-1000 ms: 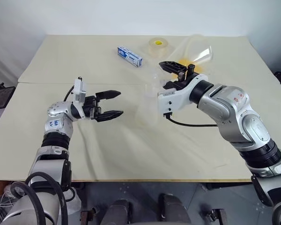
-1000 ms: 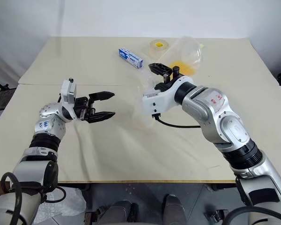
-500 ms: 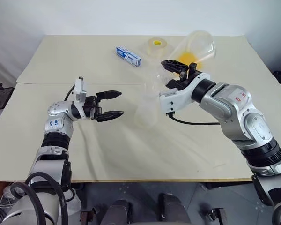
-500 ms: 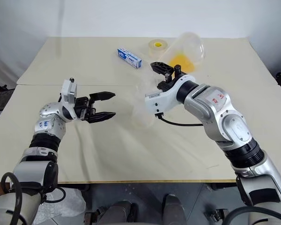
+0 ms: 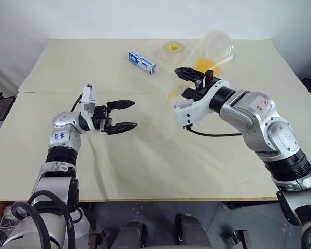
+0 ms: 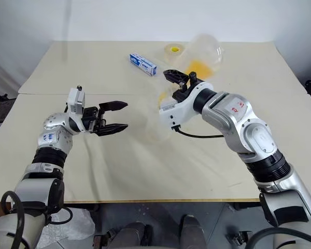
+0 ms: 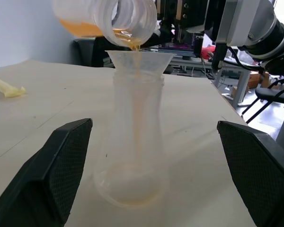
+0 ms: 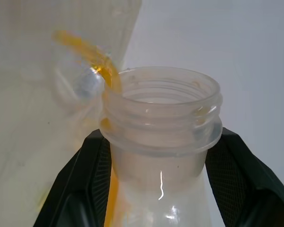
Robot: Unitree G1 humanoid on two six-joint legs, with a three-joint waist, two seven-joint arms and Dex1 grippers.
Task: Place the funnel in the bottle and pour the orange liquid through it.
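The left gripper (image 5: 125, 114) waits level with its jaws spread wide and nothing between them, aimed at the bottle (image 7: 134, 142) that stands upright on the table (image 5: 83, 67) just beyond its fingertips. The funnel (image 7: 139, 59) sits in the bottle's neck. Further right, the right gripper (image 5: 193, 78) has its jaws pinched on the threaded neck of a clear pouring flask (image 8: 161, 142), tipped so that its mouth hangs over the funnel.

The pour is under way, and the thing to get right, I judge, is a slow tilt — a thin stream down the middle of the cone, mouth close above it but not touching, so the light funnel is not knocked askew. In the right wrist view a streak of liquid seems to run along the inside of the flask's neck to the lip, which argues for a steady tip to keep the stream thin. The open left gripper is well placed to steady the bottle if it shifts.

The orange liquid (image 7: 80, 29) mostly pools in the tilted flask's belly; a thin thread falls from its lip through the funnel, and the bottle holds, as far as the faint tint shows, only a shallow film at its base. At the far edge lie a blue box (image 5: 143, 61) and a tape roll (image 5: 172, 49) — well clear.
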